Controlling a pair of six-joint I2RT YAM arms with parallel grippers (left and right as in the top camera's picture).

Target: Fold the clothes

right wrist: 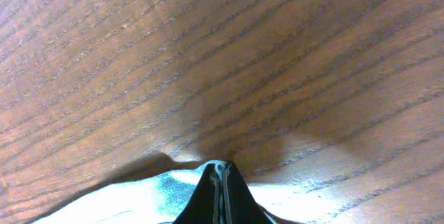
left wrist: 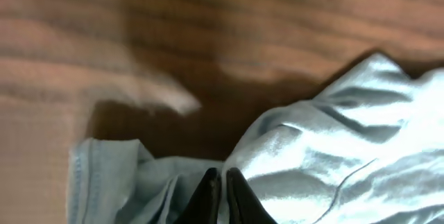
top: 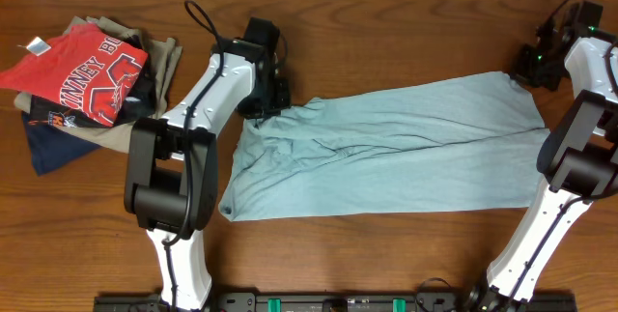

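Observation:
The pale blue-grey T-shirt (top: 386,148) lies stretched across the middle of the wooden table, creased along its length. My left gripper (top: 263,99) is at the shirt's upper left corner, shut on a bunch of its fabric; in the left wrist view the closed fingers (left wrist: 220,182) pinch the cloth (left wrist: 326,154). My right gripper (top: 526,72) is at the shirt's upper right corner, shut on its edge; in the right wrist view the fingertips (right wrist: 222,172) clamp the hem (right wrist: 152,193) just above the wood.
A pile of other garments stands at the far left: a red shirt with white lettering (top: 87,70) on top of navy (top: 53,143) and khaki (top: 164,66) pieces. Bare wood (top: 386,37) lies behind the shirt.

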